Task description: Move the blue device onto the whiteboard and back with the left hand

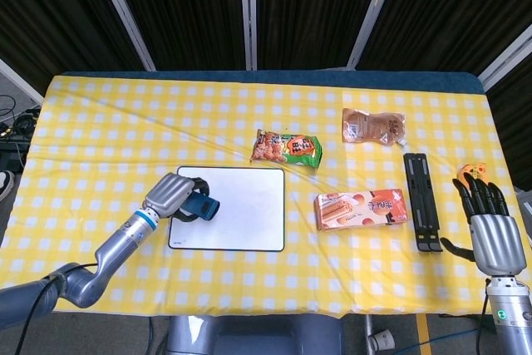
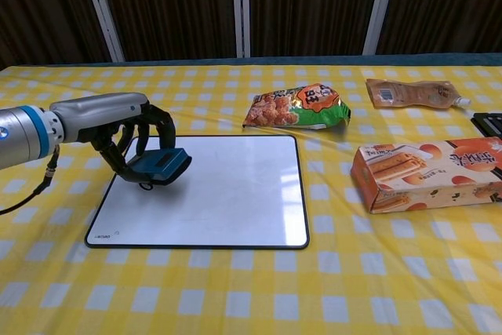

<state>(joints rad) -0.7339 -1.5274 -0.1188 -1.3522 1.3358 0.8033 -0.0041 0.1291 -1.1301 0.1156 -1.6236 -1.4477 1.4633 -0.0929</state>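
The left hand point(image 2: 129, 135) grips 1 blue device point(image 2: 160, 165) over 1 whiteboard point(image 2: 227, 194); the right hand point(image 1: 490, 226) hangs open.

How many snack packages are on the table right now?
3: a green-and-orange snack bag just beyond the whiteboard, a brown pouch toward the far right, and an orange biscuit box right of the whiteboard. None looks hidden.

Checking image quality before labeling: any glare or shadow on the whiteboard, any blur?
Chest view: soft glare across the whiteboard, device casts a small shadow on it, left robot hand sharp. Head view: board evenly lit, no blur, mild wide-angle bend at table edges.
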